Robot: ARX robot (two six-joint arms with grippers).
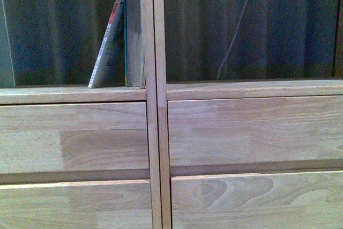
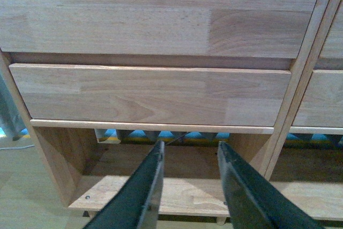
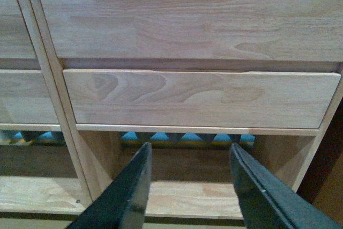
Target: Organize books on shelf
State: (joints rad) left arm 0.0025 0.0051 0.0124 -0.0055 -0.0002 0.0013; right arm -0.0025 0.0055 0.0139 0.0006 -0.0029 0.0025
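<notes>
In the front view the light-wood shelf (image 1: 153, 132) fills the frame, with two drawer fronts in each column. A white book (image 1: 107, 44) with a red-and-white spine leans to the right in the upper left open compartment. A slim book with a teal edge (image 1: 126, 36) stands upright against the centre divider, right of the white book. Neither gripper shows in the front view. My left gripper (image 2: 188, 151) is open and empty, facing the shelf's lower left compartment (image 2: 161, 186). My right gripper (image 3: 190, 154) is open and empty, facing the lower right compartment (image 3: 187, 191).
The upper right compartment (image 1: 252, 30) holds no books; a thin pale cord (image 1: 236, 30) hangs behind it. Dark corrugated sheeting shows through the backless compartments. A blue and yellow mat (image 2: 155, 134) shows behind the bottom compartments. Pale floor (image 2: 27, 197) lies to the shelf's left.
</notes>
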